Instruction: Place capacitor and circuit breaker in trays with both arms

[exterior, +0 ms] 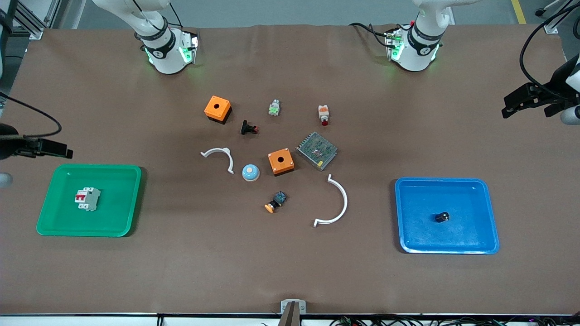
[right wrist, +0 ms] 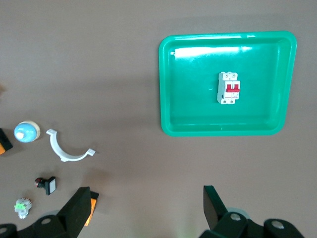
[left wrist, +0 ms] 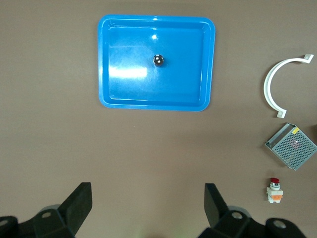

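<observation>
The capacitor [exterior: 442, 217], a tiny black cylinder, lies in the blue tray [exterior: 408, 235] toward the left arm's end; it also shows in the left wrist view [left wrist: 159, 60]. The circuit breaker [exterior: 87, 198], white and grey with red toggles, lies in the green tray [exterior: 122, 181] toward the right arm's end; it also shows in the right wrist view [right wrist: 229, 88]. My left gripper [left wrist: 147, 191] is open and empty, high over bare table between the blue tray and its base. My right gripper [right wrist: 147, 194] is open and empty, high over bare table between the green tray and its base.
In the middle of the table lie two orange boxes [exterior: 218, 109] [exterior: 280, 161], a mesh power supply [exterior: 316, 150], two white curved clips [exterior: 220, 156] [exterior: 335, 203], a blue dome [exterior: 250, 172], a black push-button [exterior: 248, 128], a black-and-blue switch [exterior: 276, 202] and two small buttons [exterior: 274, 107] [exterior: 323, 115].
</observation>
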Robot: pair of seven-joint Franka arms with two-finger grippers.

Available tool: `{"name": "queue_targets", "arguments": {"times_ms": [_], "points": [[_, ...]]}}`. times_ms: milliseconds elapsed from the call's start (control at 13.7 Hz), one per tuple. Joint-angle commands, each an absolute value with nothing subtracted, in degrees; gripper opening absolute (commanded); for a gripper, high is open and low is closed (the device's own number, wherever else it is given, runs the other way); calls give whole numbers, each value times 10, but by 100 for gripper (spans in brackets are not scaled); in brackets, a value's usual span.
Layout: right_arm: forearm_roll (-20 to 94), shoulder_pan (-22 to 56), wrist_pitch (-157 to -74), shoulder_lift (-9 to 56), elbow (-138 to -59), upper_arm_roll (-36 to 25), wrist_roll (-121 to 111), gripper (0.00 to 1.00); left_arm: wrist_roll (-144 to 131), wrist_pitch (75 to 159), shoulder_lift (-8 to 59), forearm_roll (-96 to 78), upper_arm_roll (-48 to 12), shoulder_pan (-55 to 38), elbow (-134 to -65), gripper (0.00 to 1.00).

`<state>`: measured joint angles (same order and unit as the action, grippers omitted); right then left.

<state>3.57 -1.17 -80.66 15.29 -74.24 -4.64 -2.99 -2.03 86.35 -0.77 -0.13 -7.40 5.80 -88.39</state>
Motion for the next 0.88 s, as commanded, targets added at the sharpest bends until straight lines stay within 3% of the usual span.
{"name": "queue_targets", "arguments": {"times_ms": [0,366,805], "points": [[30,0,-817,68,-828,-47,-35,100,-21,869,-43,-11,-76,57,-926,100],[15,1,-863,-10,-917,-48,-81,100,-28,871,-55,-12,-95,60,-940,100],[14,1,-861,-35,-918,-49,-82,100,-52,872,-55,-11,-107,58,-938,100]]}}
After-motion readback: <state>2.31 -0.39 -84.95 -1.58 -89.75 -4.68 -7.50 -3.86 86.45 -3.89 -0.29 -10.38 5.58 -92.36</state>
